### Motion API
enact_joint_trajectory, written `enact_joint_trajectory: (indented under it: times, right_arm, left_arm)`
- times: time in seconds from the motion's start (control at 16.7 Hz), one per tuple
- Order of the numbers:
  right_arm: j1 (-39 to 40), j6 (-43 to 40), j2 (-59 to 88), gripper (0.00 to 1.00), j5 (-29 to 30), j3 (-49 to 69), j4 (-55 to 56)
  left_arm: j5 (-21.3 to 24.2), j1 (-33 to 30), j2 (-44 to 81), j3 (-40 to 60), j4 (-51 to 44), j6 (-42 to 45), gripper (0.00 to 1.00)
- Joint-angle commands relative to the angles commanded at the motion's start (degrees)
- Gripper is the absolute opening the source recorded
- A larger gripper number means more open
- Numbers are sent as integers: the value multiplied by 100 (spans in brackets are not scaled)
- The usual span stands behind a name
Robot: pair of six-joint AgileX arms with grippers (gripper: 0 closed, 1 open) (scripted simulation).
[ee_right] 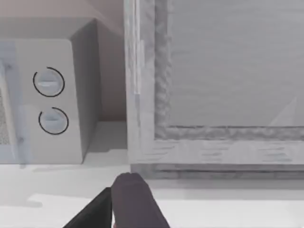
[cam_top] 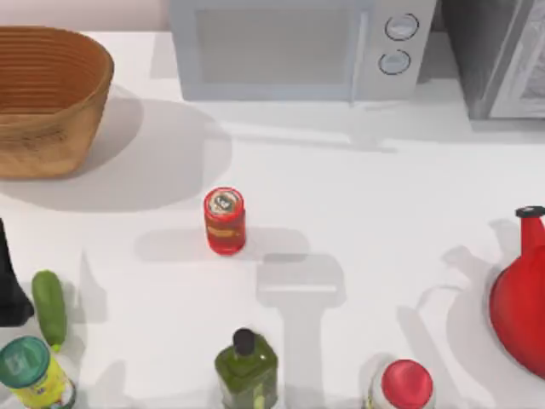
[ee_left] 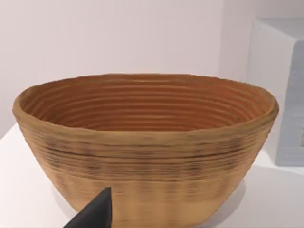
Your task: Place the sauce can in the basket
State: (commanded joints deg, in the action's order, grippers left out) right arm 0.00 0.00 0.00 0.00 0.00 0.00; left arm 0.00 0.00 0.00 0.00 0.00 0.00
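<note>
At the far left of the table I see the basket [cam_top: 47,98], upright near the back corner; my left wrist camera looks straight at its ribbed side [ee_left: 142,161]. Below it, at the left edge, a dark piece of my left arm [cam_top: 10,285] stands beside a green cucumber [cam_top: 49,307] and a teal-lidded can [cam_top: 30,371]. How its claw is set I cannot tell — just one dark fingertip [ee_left: 97,211] pokes into the wrist picture. Toward the middle the sauce can [cam_top: 225,221] stands upright on bare table, well apart from the basket, nothing gripping it. A green bottle [cam_top: 246,366] sits at the front edge, the microwave [cam_top: 298,47] at the back. Further right come a red-capped jar [cam_top: 404,385] and a red jug [cam_top: 524,302]. My right wrist camera faces the microwave's dials [ee_right: 50,99], with a finger [ee_right: 135,202] in front — its claw I cannot judge either.
</note>
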Motion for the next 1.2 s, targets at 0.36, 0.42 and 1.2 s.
enact_joint_trajectory:
  times: [0.36, 0.42, 1.2]
  right_arm:
    - [0, 0, 0, 100, 0, 0, 0]
    - [0, 0, 0, 100, 0, 0, 0]
    - [0, 0, 0, 100, 0, 0, 0]
  left_arm:
    - [345, 16, 596, 351, -143, 435, 100]
    - [513, 17, 897, 518, -205, 639, 100]
    - [4179, -279, 8043, 4175, -1092, 4858, 100]
